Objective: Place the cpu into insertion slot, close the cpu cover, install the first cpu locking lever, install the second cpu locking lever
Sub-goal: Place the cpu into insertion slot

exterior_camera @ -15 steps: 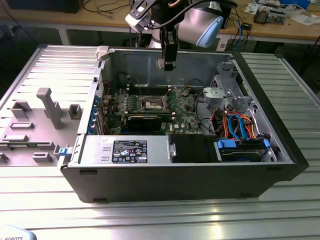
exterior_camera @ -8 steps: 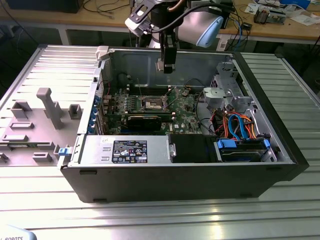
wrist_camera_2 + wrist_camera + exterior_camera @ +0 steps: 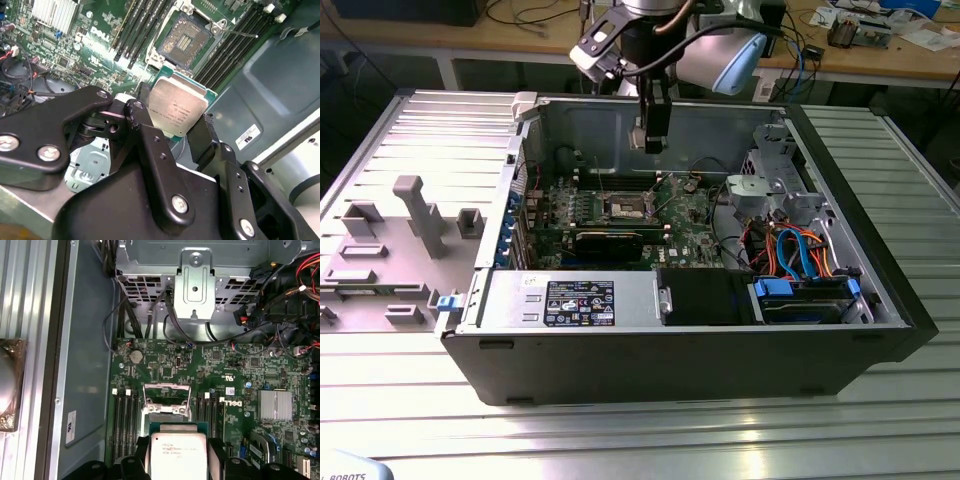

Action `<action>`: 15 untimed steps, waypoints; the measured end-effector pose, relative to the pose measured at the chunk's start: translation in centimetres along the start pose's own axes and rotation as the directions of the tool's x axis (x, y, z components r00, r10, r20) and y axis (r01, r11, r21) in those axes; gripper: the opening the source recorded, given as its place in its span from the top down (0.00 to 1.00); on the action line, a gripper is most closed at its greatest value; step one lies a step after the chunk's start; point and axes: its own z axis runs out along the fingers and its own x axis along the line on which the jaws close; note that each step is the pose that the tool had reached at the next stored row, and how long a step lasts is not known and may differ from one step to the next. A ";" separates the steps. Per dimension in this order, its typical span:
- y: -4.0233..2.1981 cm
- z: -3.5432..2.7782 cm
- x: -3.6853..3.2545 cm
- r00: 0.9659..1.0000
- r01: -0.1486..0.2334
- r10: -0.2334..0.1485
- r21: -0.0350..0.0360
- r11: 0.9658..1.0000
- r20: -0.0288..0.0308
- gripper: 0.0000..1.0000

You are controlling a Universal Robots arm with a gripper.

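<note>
In both wrist views my gripper (image 3: 175, 127) is shut on the cpu (image 3: 177, 111), a flat square chip with a dull silver top, one black finger (image 3: 142, 125) on each side of it. The insertion slot (image 3: 186, 40) lies on the green motherboard beyond the chip, its brownish contact field uncovered. The first wrist view has the cpu (image 3: 178, 456) just short of the slot (image 3: 166, 401), with the silver cpu cover (image 3: 167, 411) at the slot's far edge. A thin locking lever (image 3: 241, 33) juts out beside the slot. In the exterior view the gripper (image 3: 652, 143) hangs above the slot (image 3: 627, 208).
Black memory slots (image 3: 142, 25) flank the socket on both sides. A long black graphics card (image 3: 610, 240) lies in front of it, a drive cage (image 3: 770, 190) with cables to the exterior view's right. The case walls (image 3: 670, 120) enclose the board. A grey fixture (image 3: 410, 215) sits outside.
</note>
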 end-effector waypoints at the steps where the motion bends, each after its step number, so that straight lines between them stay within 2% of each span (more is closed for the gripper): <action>1: -0.06 0.17 0.00 1.000 -0.004 0.004 0.000 1.000 0.000 0.46; 6: -0.26 0.98 -0.01 0.999 -0.038 0.038 -0.001 0.999 0.004 0.46; 15: -0.44 1.06 0.00 0.999 -0.044 0.044 -0.001 0.999 0.004 0.46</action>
